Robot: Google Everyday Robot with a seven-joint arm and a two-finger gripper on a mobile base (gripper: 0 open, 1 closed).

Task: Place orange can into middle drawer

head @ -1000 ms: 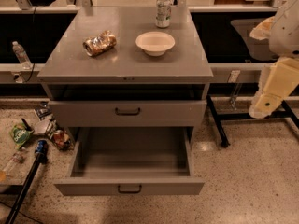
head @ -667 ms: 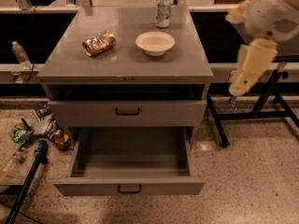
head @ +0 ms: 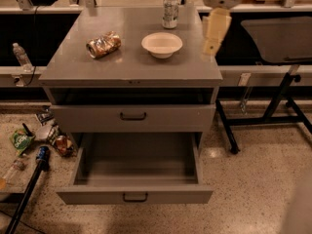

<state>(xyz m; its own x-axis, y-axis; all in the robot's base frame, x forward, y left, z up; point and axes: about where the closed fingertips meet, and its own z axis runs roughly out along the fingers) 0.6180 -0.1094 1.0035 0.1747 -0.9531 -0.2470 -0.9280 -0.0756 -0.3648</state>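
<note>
The orange can (head: 103, 45) lies on its side on the left part of the grey cabinet top (head: 97, 69), dented and coppery. The middle drawer (head: 136, 195) is pulled out and I see nothing inside it. The like-handled drawer above (head: 132, 117) is pushed in. My gripper (head: 213, 33) hangs as a cream piece from the white arm over the right edge of the cabinet top, right of the bowl and far from the orange can. It holds nothing that I can see.
A white bowl (head: 162, 44) and a silver-and-green can (head: 170, 12) stand on the cabinet top. Litter (head: 53, 140) and a black pole (head: 29, 189) lie on the floor at left. A black-legged table (head: 278, 38) stands to the right. A water bottle (head: 22, 56) stands at far left.
The arm with my gripper has swung left and back, from beside the cabinet's right side to over the right edge of its top. The can and drawers have not moved.
</note>
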